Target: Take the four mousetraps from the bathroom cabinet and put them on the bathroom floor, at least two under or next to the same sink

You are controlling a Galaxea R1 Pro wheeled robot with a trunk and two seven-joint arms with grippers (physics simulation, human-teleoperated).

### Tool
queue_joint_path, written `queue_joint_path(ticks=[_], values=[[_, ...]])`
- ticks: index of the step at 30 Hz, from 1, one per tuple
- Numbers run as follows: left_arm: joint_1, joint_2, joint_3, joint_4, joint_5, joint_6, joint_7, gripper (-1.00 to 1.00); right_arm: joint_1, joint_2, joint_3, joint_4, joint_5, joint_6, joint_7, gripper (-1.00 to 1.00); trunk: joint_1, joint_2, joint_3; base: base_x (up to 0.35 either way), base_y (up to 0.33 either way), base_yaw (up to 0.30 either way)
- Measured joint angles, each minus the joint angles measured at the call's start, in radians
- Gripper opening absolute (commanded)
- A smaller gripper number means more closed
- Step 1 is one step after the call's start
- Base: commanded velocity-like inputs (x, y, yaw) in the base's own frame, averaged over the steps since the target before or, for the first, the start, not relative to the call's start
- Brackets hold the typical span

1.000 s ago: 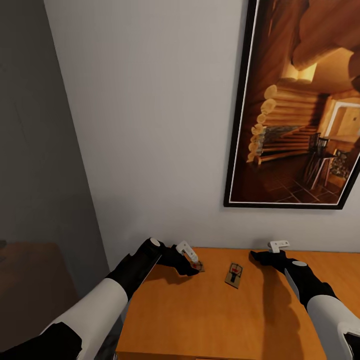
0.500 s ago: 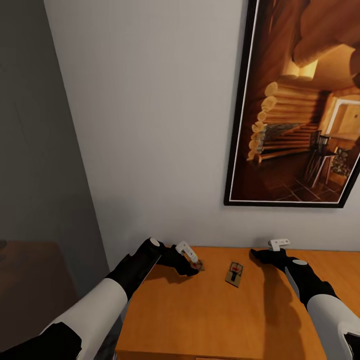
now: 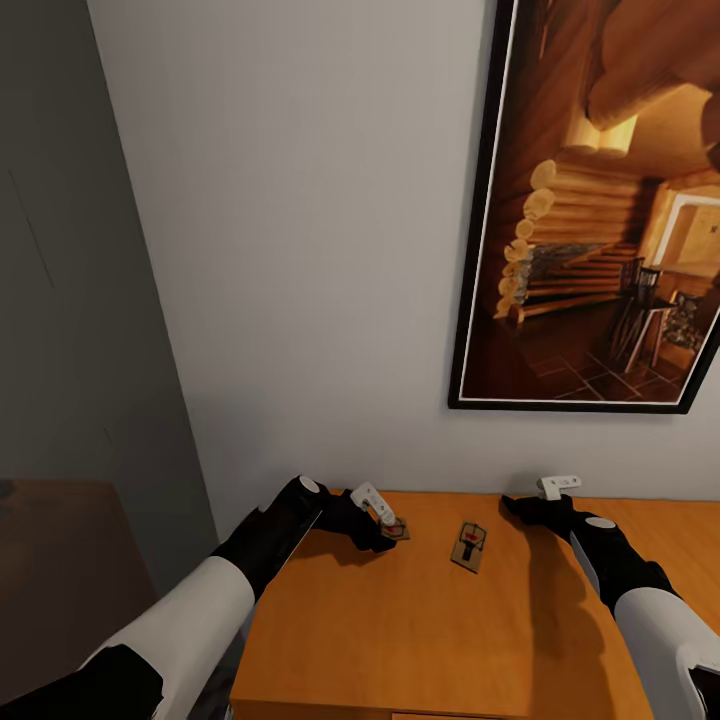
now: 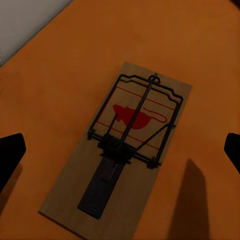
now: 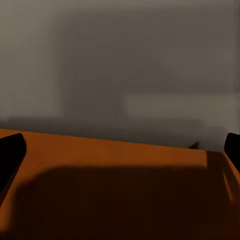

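Two mousetraps are seen lying flat on the top of the orange-brown cabinet (image 3: 430, 640), which stands against a pale wall (image 3: 300, 250). The first mousetrap (image 3: 394, 529) lies near the cabinet's back edge, towards its left corner, and is partly covered by the left gripper (image 3: 375, 520), which is poised right over it. In the left wrist view this mousetrap (image 4: 120, 145) is shown between the two dark fingertips (image 4: 10, 155), which are spread wide to either side of it and are not touching it; its wire bar, red mark and dark tongue can be made out on the brown slab. The left gripper's jaws are thus held apart, with nothing clamped.

The second mousetrap (image 3: 468, 547) lies near the middle of the cabinet's back part, apart from the first and between the two grippers, tilted slightly against the cabinet's edge.

The right gripper (image 3: 545, 500) is held above the cabinet's back edge, close to the wall, well clear of the second mousetrap. In the right wrist view its fingertips (image 5: 11, 150) are seen wide apart over bare cabinet top (image 5: 120, 200), with nothing held between them.

A large framed picture (image 3: 600, 210) of a log interior is hung on the wall above the cabinet's right part
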Motion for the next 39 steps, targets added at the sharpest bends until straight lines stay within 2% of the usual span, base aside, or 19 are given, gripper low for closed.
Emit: queue_joint_path(ticks=[21, 24, 28, 39], values=[[0.000, -0.001, 0.000, 0.000, 0.000, -0.001, 0.000, 1.00, 0.000, 0.000, 0.000, 0.000, 0.001, 0.000, -0.002, 1.00, 0.000, 0.000, 0.000, 0.000, 0.000, 0.000], [0.011, -0.018, 0.000, 0.006, -0.002, -0.001, 0.001, 1.00, 0.000, 0.013, -0.003, -0.003, 0.001, 0.003, -0.005, 1.00, 0.000, 0.000, 0.000, 0.000, 0.000, 0.000], [0.012, -0.019, 0.000, 0.006, -0.003, -0.001, 0.001, 1.00, 0.000, 0.014, -0.004, -0.002, -0.002, 0.003, -0.005, 1.00, 0.000, 0.000, 0.000, 0.000, 0.000, 0.000], [0.017, -0.008, -0.002, 0.002, 0.001, -0.001, 0.002, 1.00, 0.000, -0.007, -0.009, 0.019, -0.059, 0.004, 0.015, 1.00, 0.000, 0.000, 0.000, 0.000, 0.000, 0.000]])
